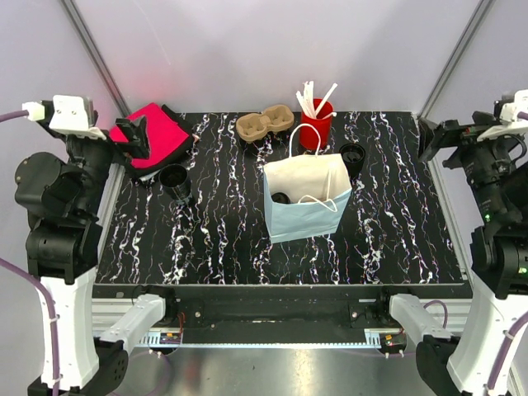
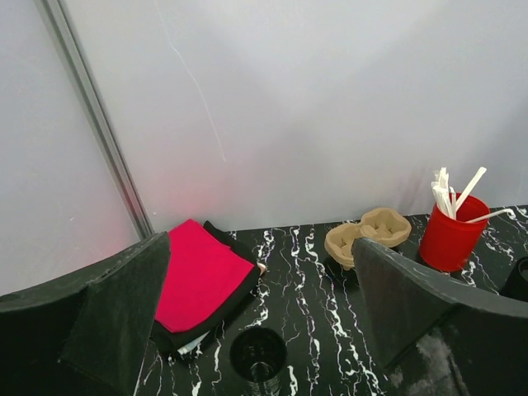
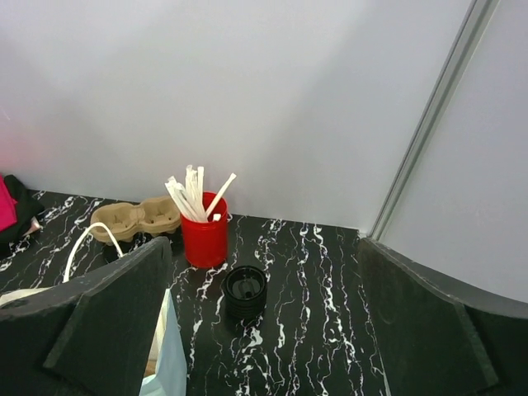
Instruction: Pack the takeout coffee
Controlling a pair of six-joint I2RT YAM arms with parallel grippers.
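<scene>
Left arm (image 1: 54, 198) is folded back at the left side, elbow bent, wrist raised and pointing inward. Left gripper (image 1: 136, 136) has its jaws spread wide with nothing between them. Its fingers (image 2: 115, 322) sit well apart in the wrist view. Right arm (image 1: 499, 223) is folded the same way at the right side. Right gripper (image 1: 431, 136) is also spread wide and empty, fingers (image 3: 421, 330) apart. Its tilt is probably about level, hard to tell from above.

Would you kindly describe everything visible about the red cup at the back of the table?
The red cup is a plain, glossy, plastic-looking tumbler. It has no lid and stands upright on the black marbled table near the back wall. A bundle of thin white stirrers stands inside, fanning out above the rim. The brown cardboard cup carrier sits close on its left; whether they touch is unclear.
</scene>
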